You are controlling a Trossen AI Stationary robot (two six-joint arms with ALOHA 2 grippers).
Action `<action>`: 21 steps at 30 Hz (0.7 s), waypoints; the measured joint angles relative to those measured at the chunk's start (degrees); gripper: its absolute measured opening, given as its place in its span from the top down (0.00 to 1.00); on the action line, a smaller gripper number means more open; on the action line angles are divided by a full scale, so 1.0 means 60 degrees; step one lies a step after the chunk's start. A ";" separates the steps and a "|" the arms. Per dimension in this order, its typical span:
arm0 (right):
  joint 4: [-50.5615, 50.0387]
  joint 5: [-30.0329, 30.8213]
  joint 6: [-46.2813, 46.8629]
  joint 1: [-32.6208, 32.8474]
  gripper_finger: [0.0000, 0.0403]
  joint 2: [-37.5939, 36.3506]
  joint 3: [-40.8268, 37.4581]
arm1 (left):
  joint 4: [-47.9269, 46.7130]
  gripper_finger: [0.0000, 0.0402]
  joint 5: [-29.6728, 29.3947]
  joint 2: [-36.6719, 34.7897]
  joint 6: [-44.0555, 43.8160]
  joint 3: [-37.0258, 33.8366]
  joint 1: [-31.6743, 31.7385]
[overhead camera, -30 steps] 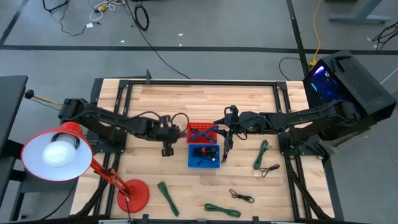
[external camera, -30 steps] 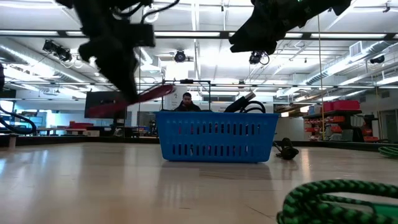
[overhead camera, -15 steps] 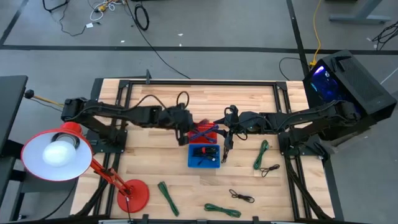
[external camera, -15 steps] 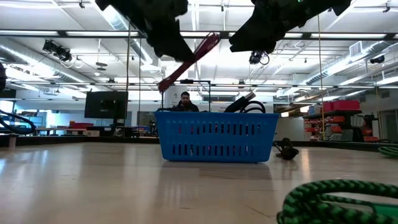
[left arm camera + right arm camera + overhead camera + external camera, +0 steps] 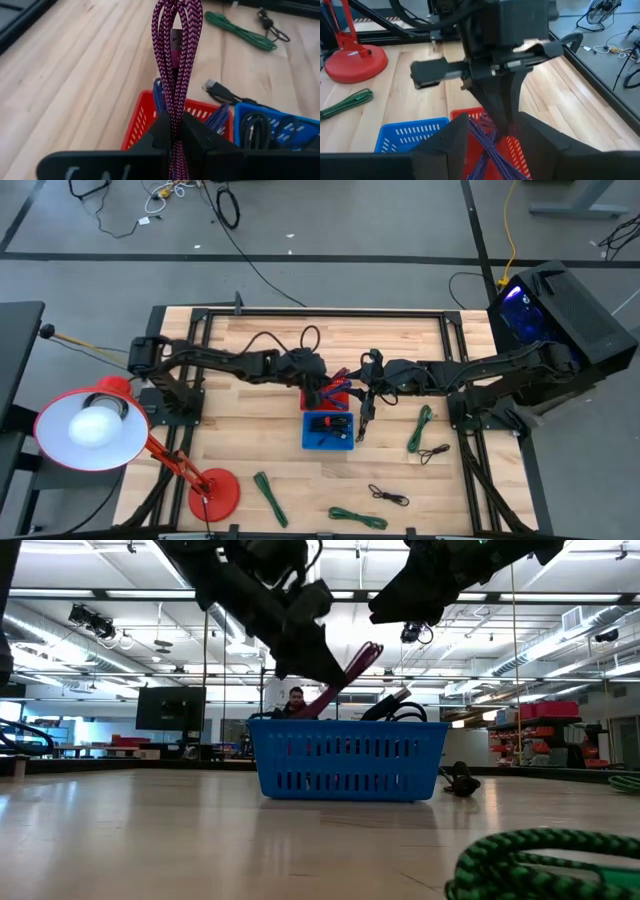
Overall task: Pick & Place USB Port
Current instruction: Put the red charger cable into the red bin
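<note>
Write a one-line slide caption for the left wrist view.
Left gripper shut on a looped magenta braided cable, held above the red basket beside the blue basket.

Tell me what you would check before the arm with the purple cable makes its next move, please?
1. Grip: the left gripper is shut on the braided magenta USB cable: ok.
2. Position: in the high view it hangs over the red plastic basket: ok.
3. Cable fully above the basket rim: cannot tell; the low view hides the red basket behind the blue plastic basket.
4. Room inside: braided blue cables already lie in the red basket: ok.
5. Other arm: the right gripper, open and holding nothing, hovers close by at the red basket's right edge: not ok if paths cross.
</note>
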 joint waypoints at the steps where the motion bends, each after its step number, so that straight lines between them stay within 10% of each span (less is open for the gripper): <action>1: -0.0011 0.0000 0.0000 0.0000 0.57 0.0000 0.0000 | 0.0021 0.94 -0.0016 0.0068 -0.0114 0.0000 0.0000; 21: -0.0013 -0.0011 0.0033 0.0000 0.57 0.0000 -0.0004 | -0.0465 0.94 -0.1094 0.0847 -0.1440 0.0004 0.0069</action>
